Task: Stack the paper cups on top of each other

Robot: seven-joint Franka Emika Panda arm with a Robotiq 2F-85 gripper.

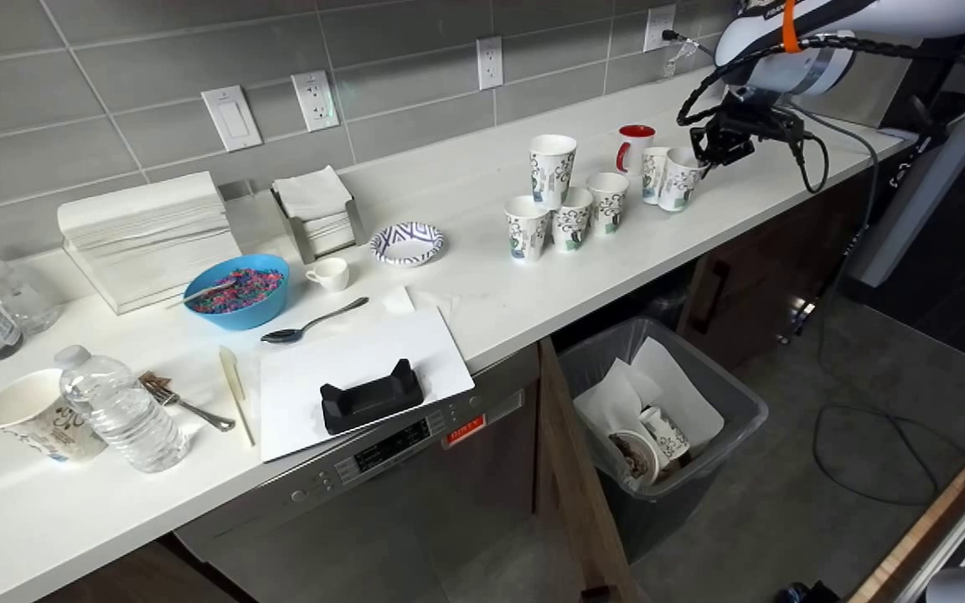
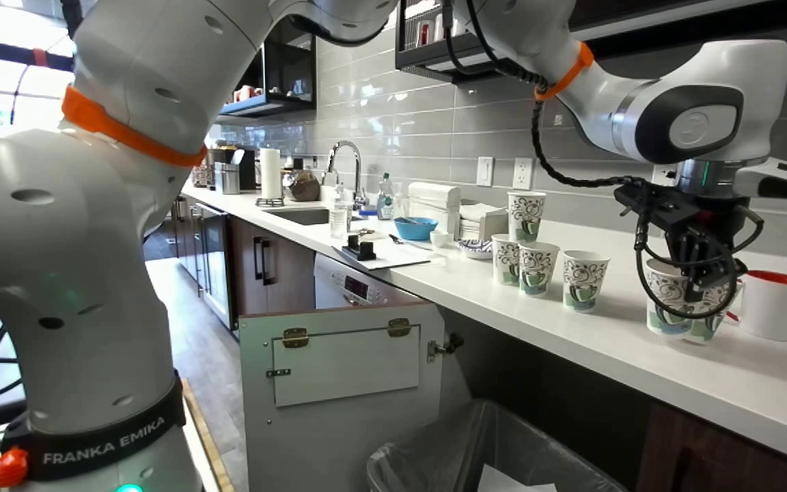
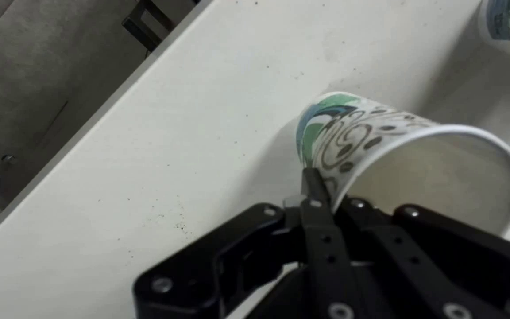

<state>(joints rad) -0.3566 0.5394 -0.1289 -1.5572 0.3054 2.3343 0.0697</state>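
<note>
Presently, the black two-fingered gripper (image 3: 334, 191) is pinching the wall of a white tapered paper cup (image 3: 376, 138) printed with brown swirls and patches of green and blue; its jaws are standing almost together, one finger lying along the outside and the other reaching into the mouth. In an exterior view this held cup (image 1: 680, 186) is leaning a little, just beside a second paper cup (image 1: 652, 177); whether its base is touching the long white countertop (image 1: 558, 289) is hard to see. Behind these two, nearer the grey tiled wall (image 1: 432, 92), a white mug (image 1: 638, 157) with a red inside and a red handle is standing upright. Farther along the countertop, a third paper cup (image 1: 525, 233) and a fourth paper cup (image 1: 570, 224), both of the same print, are standing upright side by side, and a fifth paper cup (image 1: 551, 170) is resting upright on top, straddling their rims. A sixth paper cup (image 1: 608, 205) is standing upright just beside the fourth, on the side toward the gripper. Beyond them, a round white bowl (image 1: 405, 249) with a dark zigzag pattern is sitting near a small plain cream mug (image 1: 332, 278), and a round blue bowl (image 1: 256, 318) is holding pink, purple and teal bits (image 1: 246, 291).
</note>
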